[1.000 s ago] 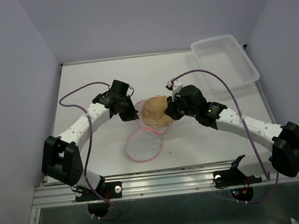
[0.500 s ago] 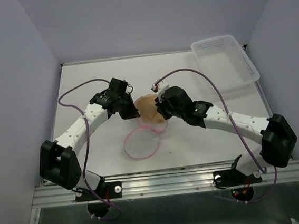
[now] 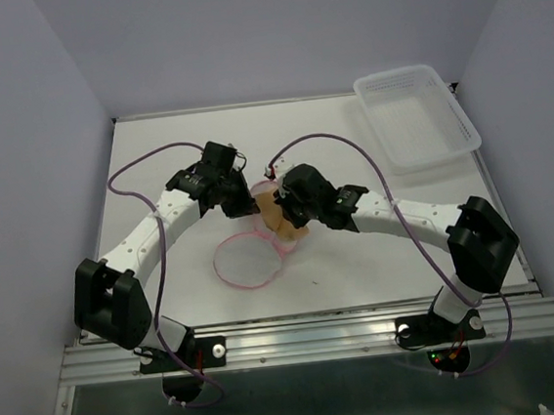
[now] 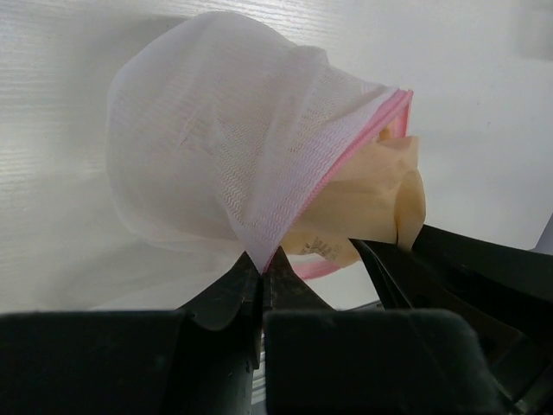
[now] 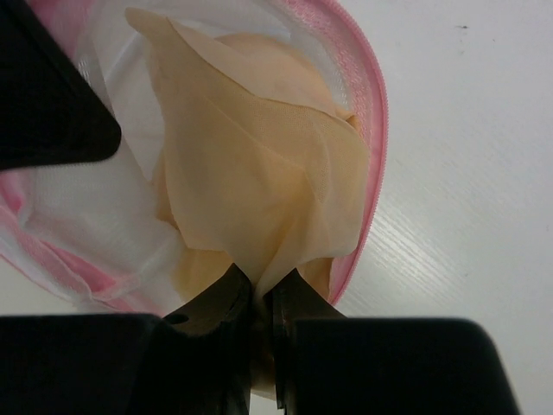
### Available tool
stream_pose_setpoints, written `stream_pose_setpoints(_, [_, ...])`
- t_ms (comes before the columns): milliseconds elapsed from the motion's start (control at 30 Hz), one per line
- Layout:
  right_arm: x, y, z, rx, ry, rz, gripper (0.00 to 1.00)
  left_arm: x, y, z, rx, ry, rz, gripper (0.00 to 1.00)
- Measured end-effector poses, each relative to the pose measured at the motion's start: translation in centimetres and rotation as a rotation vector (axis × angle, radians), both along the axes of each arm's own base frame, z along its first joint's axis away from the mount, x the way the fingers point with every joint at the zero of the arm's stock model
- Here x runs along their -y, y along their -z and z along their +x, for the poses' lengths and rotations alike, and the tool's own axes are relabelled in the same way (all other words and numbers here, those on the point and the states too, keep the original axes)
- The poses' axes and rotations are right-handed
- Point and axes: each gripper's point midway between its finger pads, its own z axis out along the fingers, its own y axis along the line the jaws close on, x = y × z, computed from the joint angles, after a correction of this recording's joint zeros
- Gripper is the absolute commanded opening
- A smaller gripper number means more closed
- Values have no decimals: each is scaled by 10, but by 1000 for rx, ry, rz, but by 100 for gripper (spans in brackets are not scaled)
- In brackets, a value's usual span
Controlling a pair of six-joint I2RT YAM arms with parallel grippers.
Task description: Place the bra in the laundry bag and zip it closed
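Pinching the bag (image 4: 207, 164), the left hand (image 4: 261, 275) holds its mouth open so the right hand (image 5: 262, 298), clamped on the bra (image 5: 259, 181), can stuff it inside.

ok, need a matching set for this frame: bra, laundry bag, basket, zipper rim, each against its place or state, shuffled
1. bra
2. laundry bag
3. plastic basket
4. zipper rim

a. far right corner of the table
b. pink, unzipped
c. tan, partly in the bag mouth, pinched by the right jaws
d. white mesh, edge pinched by the left jaws

Pairs: 1-c, 2-d, 3-a, 4-b
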Motion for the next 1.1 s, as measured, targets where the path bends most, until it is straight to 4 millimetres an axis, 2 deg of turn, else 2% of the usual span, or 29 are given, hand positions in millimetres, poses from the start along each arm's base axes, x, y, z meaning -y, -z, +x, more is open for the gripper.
stream_pose_setpoints(100, [-11,-9,8,-13,46,51,1,1,1,1,-1,2,-3,0])
stream_pose_setpoints(267, [-40,-38,18,-44,86,185,1,3,2,2,0,5,-9,0])
stream_pose_setpoints(333, [-50,-43,22,-64,101,220,1,5,3,3,3,8,-15,0])
stream_pose_setpoints(467, [-62,-35,27,-110,135,242,1,6,9,2,-2,11,-23,0])
stream_pose_setpoints(633, [-64,-11,28,-163,188,241,1,4,18,-3,-27,10,-16,0])
stream_pose_setpoints(767, [-67,9,29,-191,211,251,1,3,18,-5,-24,8,-15,0])
stream_pose_setpoints(800, [-67,13,31,-195,217,251,6,2,17,-5,-22,7,-15,0])
stream_pose_setpoints(867, [-67,23,35,-197,234,252,9,1,16,-7,-17,6,-16,0])
stream_pose_setpoints(900, [-65,28,38,-199,248,250,22,0,16,-9,-17,6,-16,0])
stream_pose_setpoints(967, [-63,34,44,-198,270,251,39,-2,16,-12,-15,4,-18,0])
stream_pose_setpoints(1000, [-62,36,46,-197,283,252,63,-4,16,-14,-15,3,-17,0])
stream_pose_setpoints(1100, [-59,45,51,-202,301,241,77,-10,15,-15,-6,-14,-15,0])
